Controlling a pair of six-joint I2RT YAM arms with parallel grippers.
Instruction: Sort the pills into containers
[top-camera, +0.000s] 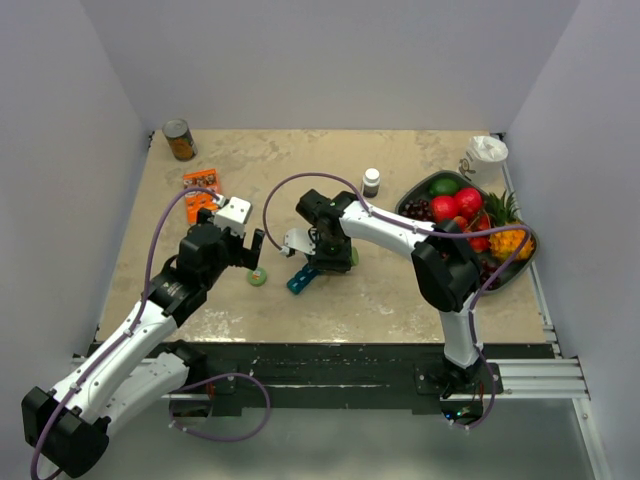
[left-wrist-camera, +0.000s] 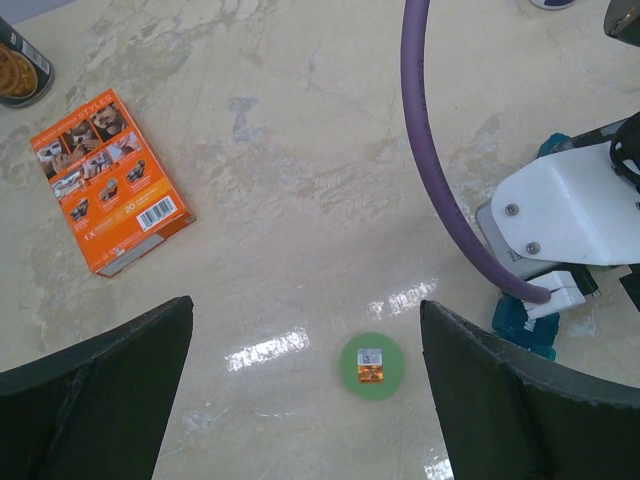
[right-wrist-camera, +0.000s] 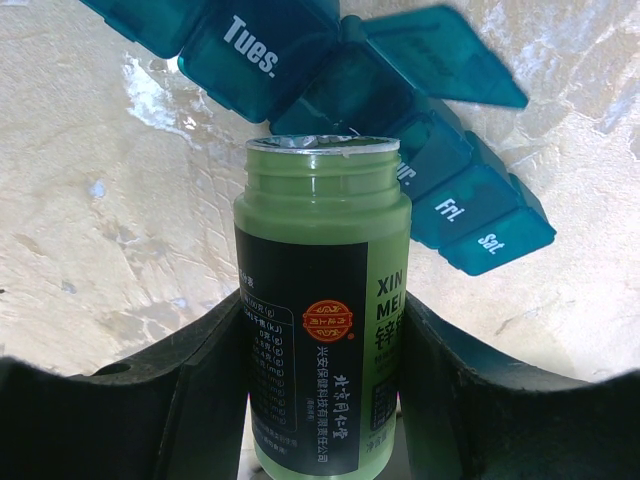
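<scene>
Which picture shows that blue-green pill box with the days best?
The right wrist view: the pill box fills the top, with Tues., Fri. and Sat. readable and one lid open, though the green bottle hides its middle. The top external view shows only a small teal end; the left wrist view, a corner.

Bright, even light from above, soft shadows, white glare patches on the shiny desk (left-wrist-camera: 300, 180), mostly sharp.
</scene>
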